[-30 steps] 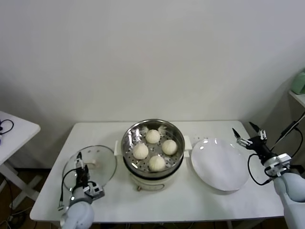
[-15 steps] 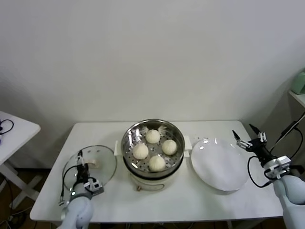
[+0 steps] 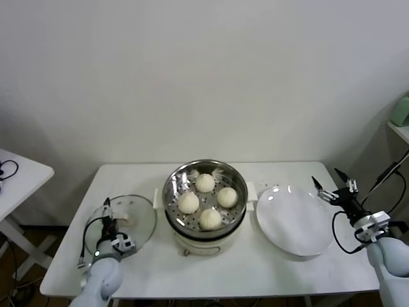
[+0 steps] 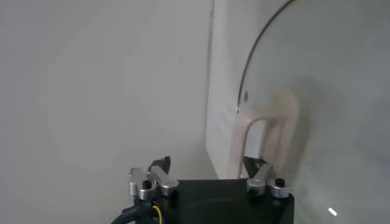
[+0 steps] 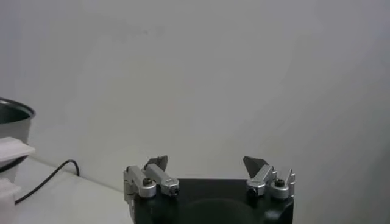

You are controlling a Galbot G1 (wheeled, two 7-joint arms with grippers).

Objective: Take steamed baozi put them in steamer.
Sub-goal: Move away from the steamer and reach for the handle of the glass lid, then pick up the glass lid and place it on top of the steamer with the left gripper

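Several cream-white steamed baozi lie in the shiny steamer on its white pot base at the middle of the table. My left gripper hovers at the front left over the glass lid. In the left wrist view the gripper is open, with one fingertip by the lid's cream handle. My right gripper hangs open and empty beyond the far right edge of the white plate; in its own view the right gripper faces the wall.
The flat white plate lies right of the steamer and holds nothing. A second white table stands at the far left. A black cable runs over the table near the steamer's rim.
The left arm has shifted slightly over the lid, toward its handle. The right gripper has drifted a little down and to the right. The baozi have not moved.
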